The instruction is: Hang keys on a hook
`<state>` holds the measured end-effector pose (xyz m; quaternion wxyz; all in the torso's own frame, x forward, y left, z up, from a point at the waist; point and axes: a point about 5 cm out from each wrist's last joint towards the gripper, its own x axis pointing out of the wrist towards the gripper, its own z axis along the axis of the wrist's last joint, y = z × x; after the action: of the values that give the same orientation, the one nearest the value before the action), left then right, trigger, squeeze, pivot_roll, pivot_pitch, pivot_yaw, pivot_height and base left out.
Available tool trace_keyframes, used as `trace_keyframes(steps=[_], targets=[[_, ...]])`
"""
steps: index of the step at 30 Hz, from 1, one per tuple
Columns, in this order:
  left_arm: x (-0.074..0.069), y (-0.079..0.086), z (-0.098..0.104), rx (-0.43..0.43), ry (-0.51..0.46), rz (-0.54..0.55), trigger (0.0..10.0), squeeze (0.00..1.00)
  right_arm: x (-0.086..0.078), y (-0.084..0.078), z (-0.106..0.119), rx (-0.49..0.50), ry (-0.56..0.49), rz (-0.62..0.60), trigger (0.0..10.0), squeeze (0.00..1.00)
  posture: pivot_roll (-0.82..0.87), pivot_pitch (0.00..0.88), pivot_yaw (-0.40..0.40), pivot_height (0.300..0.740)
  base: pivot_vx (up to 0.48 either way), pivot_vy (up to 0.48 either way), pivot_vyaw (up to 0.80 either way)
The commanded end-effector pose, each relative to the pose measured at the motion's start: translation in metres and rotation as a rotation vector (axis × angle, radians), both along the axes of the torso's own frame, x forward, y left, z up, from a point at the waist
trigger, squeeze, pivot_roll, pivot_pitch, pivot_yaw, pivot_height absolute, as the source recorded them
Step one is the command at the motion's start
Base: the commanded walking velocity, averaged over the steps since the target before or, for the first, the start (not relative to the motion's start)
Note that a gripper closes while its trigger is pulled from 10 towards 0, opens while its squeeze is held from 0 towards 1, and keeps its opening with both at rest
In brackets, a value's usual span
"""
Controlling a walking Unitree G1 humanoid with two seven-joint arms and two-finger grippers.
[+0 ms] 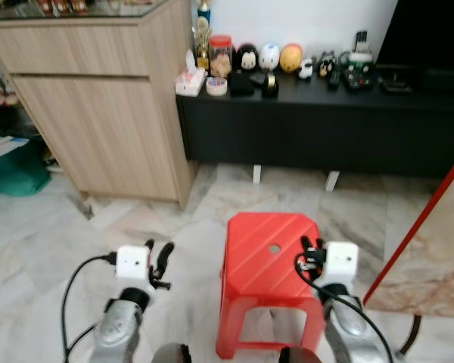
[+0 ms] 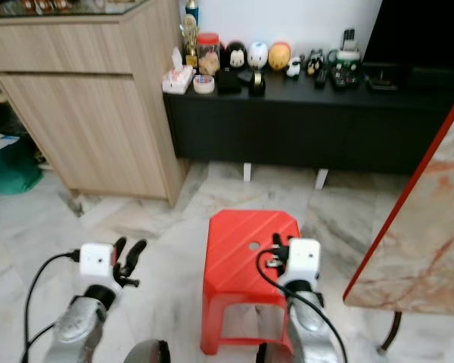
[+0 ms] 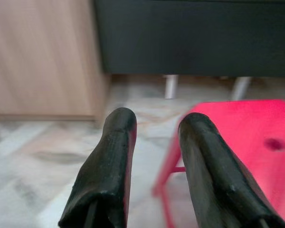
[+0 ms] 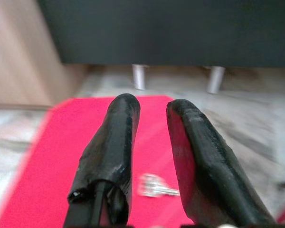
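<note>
Look for the keys [image 4: 156, 186] on the flat top of the red stool [image 1: 261, 261], small and silver, lying flat. Find the right hand [image 4: 149, 108] right above them, at the 3 o'clock side of the stool top, with its two fingers spread apart and nothing between them. Seen along those fingers, the keys sit low in the gap, close to the hand. Hard to be sure, but looks like the long part of the key runs across the gap, from one finger toward the other. Probably best to come straight down and maybe turn the wrist a little, to pinch across the thin side.

Find the left hand [image 3: 156, 122] over the floor [image 1: 174, 219] at 9 o'clock from the stool, well apart from the keys, fingers spread too and holding nothing. So use the right hand, being much nearer.

Mind the stool edge at 3 o'clock, very near the keys: easy to push them off. Mind the marble table [image 1: 431, 257] farther out at 3 o'clock. Plenty of open room toward the black table [image 1: 325, 132] at 12 o'clock and the wooden cabinet [image 1: 98, 113] at 11 o'clock.
</note>
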<state>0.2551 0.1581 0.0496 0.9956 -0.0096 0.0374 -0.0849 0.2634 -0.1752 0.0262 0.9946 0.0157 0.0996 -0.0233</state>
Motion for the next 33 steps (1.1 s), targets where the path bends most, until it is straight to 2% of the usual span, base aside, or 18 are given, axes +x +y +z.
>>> trace_keyframes(steps=[1,10,17,26,33], targets=[[0.0,0.012,0.002,0.019,-0.004,0.028,10.0,0.0,0.003,0.011,0.002,0.019,-0.012,0.021,10.0,0.0,-0.01,0.0,-0.009,0.617,0.251,0.0,0.0],[0.0,0.011,0.002,0.019,-0.004,0.027,10.0,0.0,0.003,0.011,0.002,0.009,-0.01,0.032,10.0,0.0,-0.01,0.0,-0.008,0.617,0.252,0.0,0.0],[0.0,0.011,0.002,0.02,-0.005,0.027,10.0,0.0,0.002,0.011,0.0,0.017,-0.001,0.03,10.0,0.0,-0.01,0.0,-0.009,0.617,0.251,0.0,0.52],[0.001,0.01,0.002,0.019,-0.008,0.019,10.0,0.0,0.002,0.007,-0.002,0.006,0.018,0.025,10.0,0.0,-0.01,0.0,-0.007,0.617,0.0,0.0,0.0],[0.001,0.009,0.002,0.017,-0.002,0.009,10.0,0.0,0.001,0.001,-0.027,-0.091,0.241,0.055,10.0,0.0,-0.01,0.0,-0.003,0.617,0.0,0.0,0.0]])
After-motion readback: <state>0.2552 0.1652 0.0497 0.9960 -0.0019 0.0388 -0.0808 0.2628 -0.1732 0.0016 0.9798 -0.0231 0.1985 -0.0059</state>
